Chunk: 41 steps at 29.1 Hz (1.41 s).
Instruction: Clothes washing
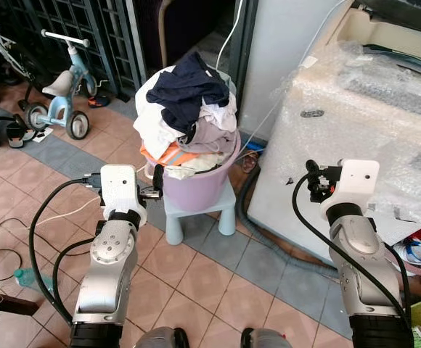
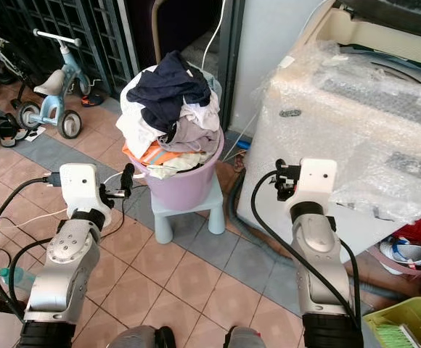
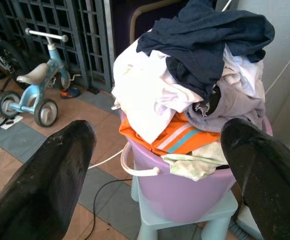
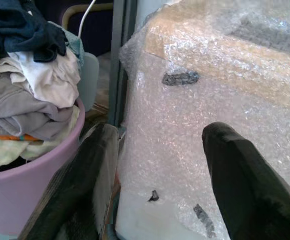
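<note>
With fingers spread and empty, the left gripper (image 1: 154,191) moves at nine o'clock of the overfilled purple bucket (image 1: 196,185), raised on a stool (image 1: 196,215) for reach, while the right gripper (image 1: 313,181), likewise released, faces the bubble-wrapped washer (image 1: 363,123) at three o'clock.

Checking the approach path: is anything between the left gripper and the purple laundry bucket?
Nothing solid. In the left wrist view the open left gripper faces the purple bucket across bare air, with only floor tiles, a white cable and a black cable below.

Smooth, slightly glossy lilac plastic bucket (image 1: 199,185); soft matt cloth heap (image 1: 185,109); pale blue plastic stool (image 1: 196,214); crinkled glossy bubble wrap over washing machine (image 1: 363,130); matt floor tiles (image 1: 189,279).
</note>
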{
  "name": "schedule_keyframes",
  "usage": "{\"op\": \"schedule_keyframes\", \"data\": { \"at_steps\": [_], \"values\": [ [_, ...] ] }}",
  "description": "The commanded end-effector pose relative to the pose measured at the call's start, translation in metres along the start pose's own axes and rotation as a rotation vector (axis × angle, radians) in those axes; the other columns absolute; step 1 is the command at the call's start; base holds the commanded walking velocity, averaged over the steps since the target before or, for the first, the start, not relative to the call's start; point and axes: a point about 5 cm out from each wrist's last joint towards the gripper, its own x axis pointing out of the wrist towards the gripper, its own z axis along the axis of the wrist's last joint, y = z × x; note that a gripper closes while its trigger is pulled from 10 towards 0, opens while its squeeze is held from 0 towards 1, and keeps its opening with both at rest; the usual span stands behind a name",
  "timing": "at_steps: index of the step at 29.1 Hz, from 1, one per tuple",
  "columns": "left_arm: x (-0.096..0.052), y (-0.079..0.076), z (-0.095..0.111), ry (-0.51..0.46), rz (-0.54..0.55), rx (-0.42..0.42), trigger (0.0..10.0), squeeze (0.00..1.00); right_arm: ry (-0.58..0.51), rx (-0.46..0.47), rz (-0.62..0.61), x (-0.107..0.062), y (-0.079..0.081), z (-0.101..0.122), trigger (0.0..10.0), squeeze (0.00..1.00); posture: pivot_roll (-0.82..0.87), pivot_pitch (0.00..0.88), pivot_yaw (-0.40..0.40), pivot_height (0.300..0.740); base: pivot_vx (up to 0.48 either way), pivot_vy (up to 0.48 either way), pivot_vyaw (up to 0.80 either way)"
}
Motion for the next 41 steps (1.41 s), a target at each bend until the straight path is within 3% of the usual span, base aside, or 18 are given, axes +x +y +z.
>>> {"op": "schedule_keyframes", "data": {
  "at_steps": [1, 6, 11, 12, 13, 15, 16, 17, 18, 23, 24, 25, 26, 31, 32, 34, 36, 41],
  "values": [
    [-0.002, 0.006, 0.000, 0.005, 0.010, 0.003, 10.0, 0.00, -0.021, -0.008, 0.061, 0.002, 0.014, 0.005, 10.0, 0.00, 0.02, 0.103, 0.019, 0.740, 0.458, 0.000, 0.00],
    [-0.002, 0.005, 0.000, 0.002, -0.005, 0.009, 10.0, 0.00, -0.055, -0.046, 0.061, 0.003, 0.019, 0.011, 10.0, 0.00, 0.01, 0.107, 0.017, 0.740, 0.458, 0.000, 0.00],
    [-0.003, 0.005, 0.000, 0.003, 0.008, 0.017, 10.0, 0.00, -0.008, 0.057, 0.084, 0.002, 0.014, 0.002, 10.0, 0.00, 0.02, 0.108, 0.017, 0.740, 0.457, 0.000, 0.00],
    [-0.004, 0.006, 0.000, 0.004, 0.011, -0.003, 10.0, 0.34, -0.026, 0.061, 0.089, 0.002, 0.013, 0.004, 10.0, 0.67, 0.02, 0.109, 0.017, 0.740, 0.446, 0.000, 0.00],
    [-0.004, 0.006, 0.000, 0.010, 0.020, -0.016, 10.0, 0.89, -0.031, 0.077, 0.086, 0.002, 0.013, 0.005, 10.0, 1.00, 0.02, 0.109, 0.017, 0.740, 0.405, 0.000, 0.00],
    [-0.004, 0.006, -0.001, 0.015, 0.025, -0.017, 10.0, 0.89, -0.029, 0.086, 0.086, 0.002, 0.014, 0.005, 10.0, 1.00, 0.02, 0.109, 0.017, 0.740, 0.405, 0.000, 0.00],
    [-0.003, 0.007, -0.002, 0.026, 0.040, 0.001, 10.0, 1.00, -0.017, 0.031, 0.070, 0.003, 0.015, 0.003, 10.0, 1.00, 0.02, 0.110, 0.017, 0.740, 0.000, 0.000, 0.00],
    [-0.003, 0.007, -0.002, 0.026, 0.037, 0.011, 10.0, 0.91, -0.017, -0.007, 0.080, 0.004, 0.019, 0.003, 10.0, 1.00, 0.02, 0.109, 0.017, 0.740, 0.000, 0.000, 0.00],
    [-0.003, 0.007, -0.001, 0.023, 0.040, 0.015, 10.0, 0.00, -0.031, -0.017, 0.086, 0.004, 0.022, 0.004, 10.0, 1.00, 0.02, 0.109, 0.017, 0.740, 0.000, 0.000, 0.00],
    [-0.003, 0.006, 0.000, 0.016, 0.043, 0.024, 10.0, 0.00, -0.008, 0.082, 0.150, 0.000, 0.030, 0.004, 10.0, 1.00, 0.02, 0.108, 0.016, 0.740, 0.000, 0.000, 0.00],
    [-0.003, 0.006, 0.000, 0.014, 0.039, 0.021, 10.0, 0.00, -0.006, 0.108, 0.169, -0.002, 0.031, 0.003, 10.0, 0.36, 0.02, 0.108, 0.016, 0.740, 0.000, 0.000, 0.00],
    [-0.004, 0.005, 0.001, 0.011, 0.034, 0.020, 10.0, 0.00, -0.007, 0.138, 0.195, -0.003, 0.032, 0.003, 10.0, 0.12, 0.02, 0.107, 0.016, 0.740, 0.000, 0.000, 0.00],
    [-0.004, 0.004, 0.001, 0.006, 0.032, 0.024, 10.0, 0.00, -0.021, 0.146, 0.191, -0.004, 0.030, 0.004, 10.0, 0.00, 0.02, 0.107, 0.016, 0.740, 0.000, 0.000, 0.00],
    [-0.005, 0.004, 0.000, 0.018, 0.037, 0.032, 10.0, 0.00, -0.024, 0.122, 0.147, -0.003, 0.024, 0.003, 10.0, 0.00, 0.02, 0.099, 0.019, 0.740, 0.000, 0.000, 0.00],
    [-0.006, 0.006, -0.001, 0.012, 0.038, 0.044, 10.0, 0.00, -0.027, 0.034, 0.148, -0.002, 0.026, 0.002, 10.0, 0.00, 0.02, 0.093, 0.021, 0.740, 0.000, 0.000, 0.00],
    [-0.007, 0.006, -0.001, 0.010, 0.038, 0.048, 10.0, 0.00, -0.028, 0.012, 0.150, -0.002, 0.026, 0.002, 10.0, 0.00, 0.02, 0.093, 0.021, 0.740, 0.000, 0.000, 0.00],
    [-0.008, 0.009, -0.002, -0.007, 0.029, 0.078, 10.0, 0.00, -0.030, 0.132, 0.188, -0.004, 0.034, 0.004, 10.0, 0.00, 0.04, 0.080, 0.024, 0.740, 0.000, 0.000, 0.00],
    [-0.003, 0.009, -0.002, -0.032, -0.002, 0.161, 10.0, 0.00, -0.062, 0.055, 0.258, -0.003, 0.039, 0.009, 10.0, 0.00, 0.05, 0.072, 0.013, 0.740, 0.000, 0.000, 0.00]
  ]
}}
